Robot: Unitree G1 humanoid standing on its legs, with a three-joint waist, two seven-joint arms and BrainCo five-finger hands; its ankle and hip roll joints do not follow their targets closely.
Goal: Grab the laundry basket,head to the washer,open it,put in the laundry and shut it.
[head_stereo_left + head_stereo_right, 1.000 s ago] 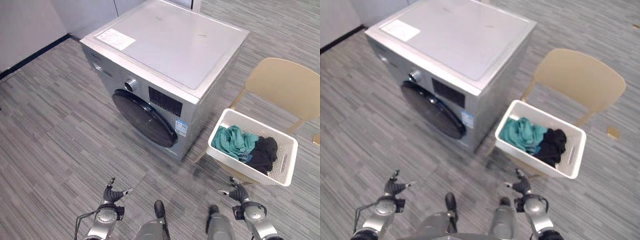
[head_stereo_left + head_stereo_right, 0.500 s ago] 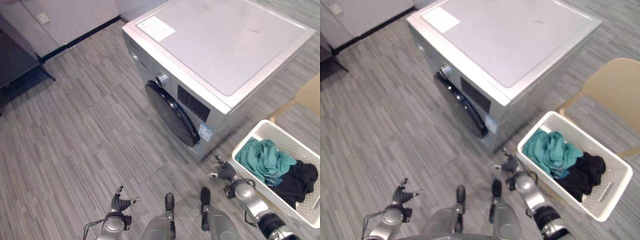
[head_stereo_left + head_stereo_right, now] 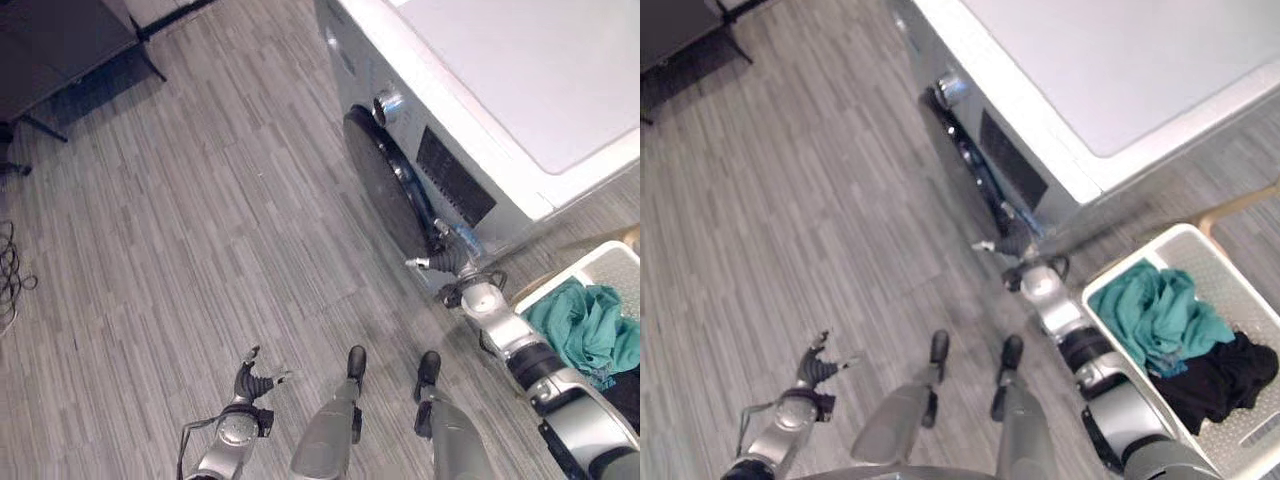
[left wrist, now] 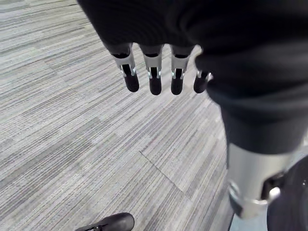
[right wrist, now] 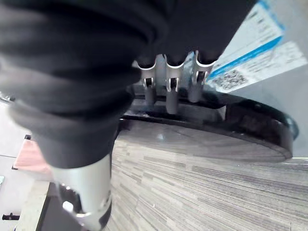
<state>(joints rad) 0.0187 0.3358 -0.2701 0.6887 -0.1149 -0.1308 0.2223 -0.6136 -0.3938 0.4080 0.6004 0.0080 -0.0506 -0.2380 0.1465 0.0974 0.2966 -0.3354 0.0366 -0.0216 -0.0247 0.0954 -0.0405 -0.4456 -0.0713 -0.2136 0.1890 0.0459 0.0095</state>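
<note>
The silver washer (image 3: 520, 80) stands at the upper right, its dark round door (image 3: 390, 195) shut. My right hand (image 3: 455, 268) reaches the door's lower edge. In the right wrist view its straight fingers (image 5: 167, 89) touch the door's black rim (image 5: 216, 130), so it is open. The white laundry basket (image 3: 1140, 258) sits on a beige chair beside the washer, behind my right arm, holding teal cloth (image 3: 1160, 315) and black cloth (image 3: 1225, 375). My left hand (image 3: 250, 378) hangs low over the floor, its fingers (image 4: 151, 77) straight and holding nothing.
A dark piece of furniture (image 3: 60, 50) stands at the far left. A beige chair leg (image 3: 1240, 205) shows behind the basket. Grey striped floor (image 3: 200, 220) stretches in front of the washer. A blue and white sticker (image 5: 250, 53) is on the washer's front.
The camera has swung towards the washer's front. My right hand has risen from beside the basket to the door's lower edge. My left hand stays low.
</note>
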